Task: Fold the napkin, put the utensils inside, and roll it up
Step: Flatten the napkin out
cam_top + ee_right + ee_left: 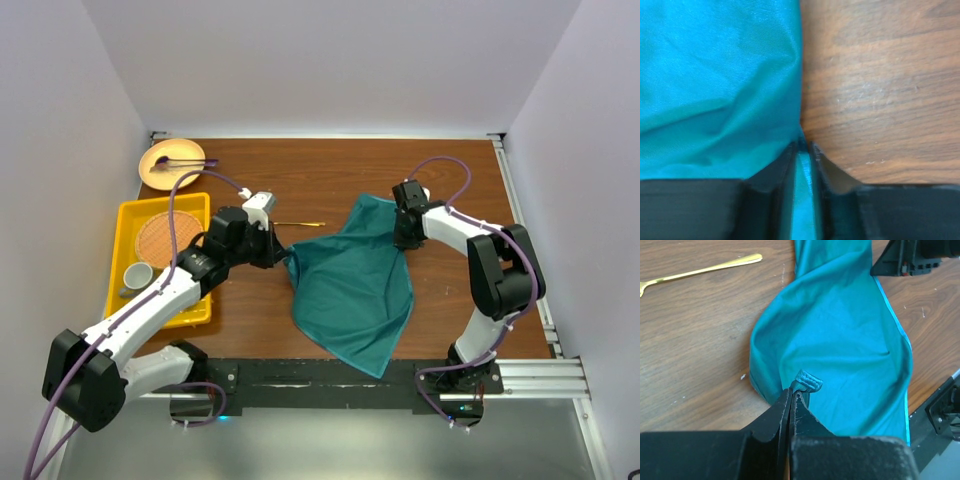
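Observation:
The teal napkin (355, 280) hangs stretched between both grippers over the middle of the wooden table, its lower corner near the front edge. My left gripper (281, 253) is shut on the napkin's left corner; in the left wrist view the hemmed corner (807, 382) pokes out above the closed gripper (792, 394). My right gripper (403, 238) is closing on the napkin's right edge; the right wrist view shows cloth (715, 85) between the fingers of the gripper (803, 147). A gold fork (298, 224) lies on the table behind the left gripper, and it also shows in the left wrist view (700, 271).
A yellow tray (125, 222) at the left holds a round cork mat (162, 238) and a small white cup (137, 275). A tan plate (165, 171) with a purple-ended stick (178, 161) sits at the back left. White walls close in the table's sides.

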